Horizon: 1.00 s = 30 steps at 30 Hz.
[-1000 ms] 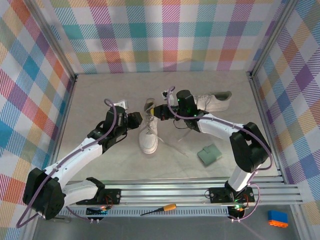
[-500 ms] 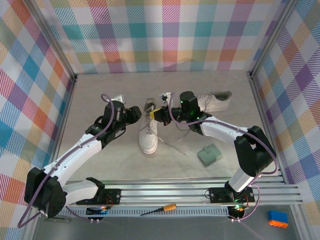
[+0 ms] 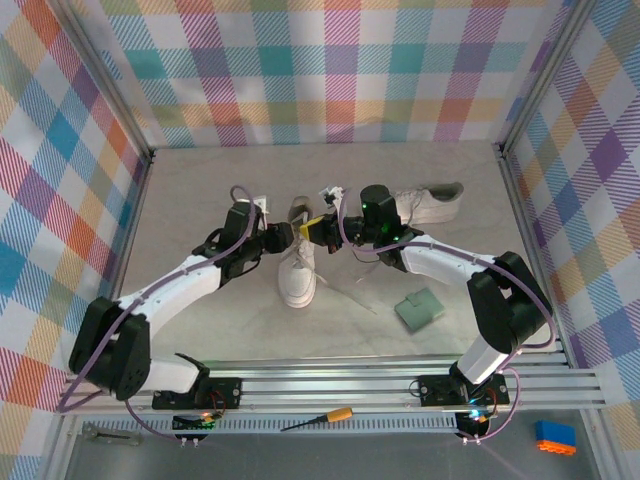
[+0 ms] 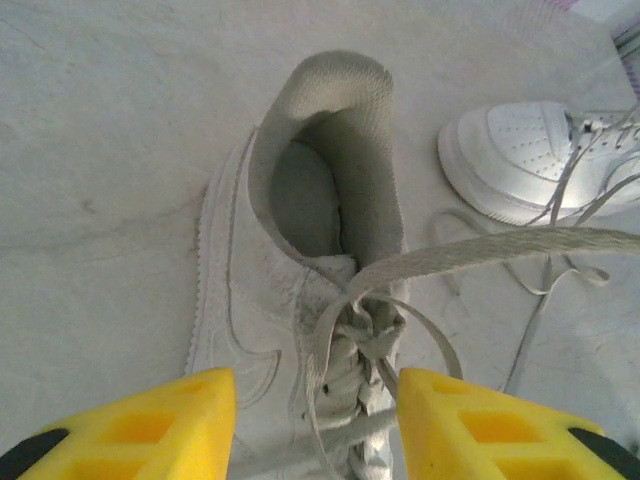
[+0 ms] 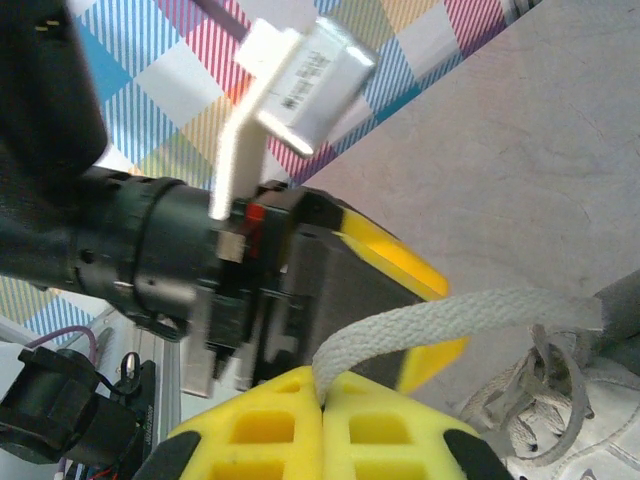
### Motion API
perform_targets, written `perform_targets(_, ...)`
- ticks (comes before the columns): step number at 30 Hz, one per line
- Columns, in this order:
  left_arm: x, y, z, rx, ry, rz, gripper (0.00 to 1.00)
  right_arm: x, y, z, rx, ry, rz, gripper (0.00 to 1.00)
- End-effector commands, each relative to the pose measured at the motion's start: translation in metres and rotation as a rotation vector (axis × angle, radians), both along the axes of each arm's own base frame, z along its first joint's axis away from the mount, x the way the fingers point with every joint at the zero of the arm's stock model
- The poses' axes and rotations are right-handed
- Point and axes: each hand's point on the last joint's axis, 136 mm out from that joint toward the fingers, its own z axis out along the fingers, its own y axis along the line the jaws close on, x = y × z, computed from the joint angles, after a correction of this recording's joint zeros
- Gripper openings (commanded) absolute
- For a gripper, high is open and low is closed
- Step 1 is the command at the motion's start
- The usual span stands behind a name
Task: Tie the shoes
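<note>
Plaid-walled grey desk (image 3: 200, 330), near shoe (image 3: 298, 272) stood upright, second shoe (image 3: 428, 205) lay beyond its right side, left tool (image 4: 318, 410) hung released astride its laces, right tool (image 5: 322, 395) clenched on one lace (image 5: 450, 315) beside its opening

**Left arm** (image 3: 180, 290) and **right arm** (image 3: 440, 258) — white link shells joined by black joint housings, each bolted to a black base plate (image 3: 205, 385). A purple cable (image 3: 237, 200) loops along each arm. Left gripper (image 4: 315, 400) and right gripper (image 5: 322, 400) — yellow fingers (image 4: 140, 430) with rectangular recesses. The left wrist carries a white camera bracket (image 5: 300, 75). A green lamp (image 3: 367, 207) glows on the right arm.
</note>
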Motion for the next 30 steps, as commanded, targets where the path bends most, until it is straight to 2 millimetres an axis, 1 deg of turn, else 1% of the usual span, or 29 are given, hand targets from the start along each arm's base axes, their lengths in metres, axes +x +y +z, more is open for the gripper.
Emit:
perform_targets(1, 0.018, -0.012, 0.008, -0.004, -0.038, -0.064, 0.46, -0.009, 0.002, 0.013, 0.023, -0.053, 0.039, 0.00)
perform_targets(4, 0.026, -0.018, 0.002, -0.005, -0.025, -0.073, 0.47, -0.009, 0.002, 0.015, 0.024, -0.055, 0.040, 0.00)
perform_targets(7, 0.036, -0.019, -0.001, 0.007, -0.025, -0.063, 0.48, -0.010, 0.002, 0.014, 0.022, -0.052, 0.043, 0.00)
perform_targets(10, 0.045, -0.020, 0.001, 0.015, -0.035, -0.049, 0.48, -0.010, 0.002, 0.014, 0.023, -0.049, 0.045, 0.00)
perform_targets(17, 0.056, -0.024, 0.003, 0.008, -0.045, -0.043, 0.47, -0.011, 0.002, 0.015, 0.028, -0.046, 0.053, 0.00)
perform_targets(25, 0.061, -0.024, 0.006, 0.003, -0.058, -0.029, 0.37, -0.018, 0.002, 0.015, 0.033, -0.041, 0.068, 0.00)
perform_targets(30, 0.064, -0.025, 0.014, -0.018, -0.076, -0.028, 0.28, -0.023, 0.001, 0.012, 0.020, -0.037, 0.071, 0.00)
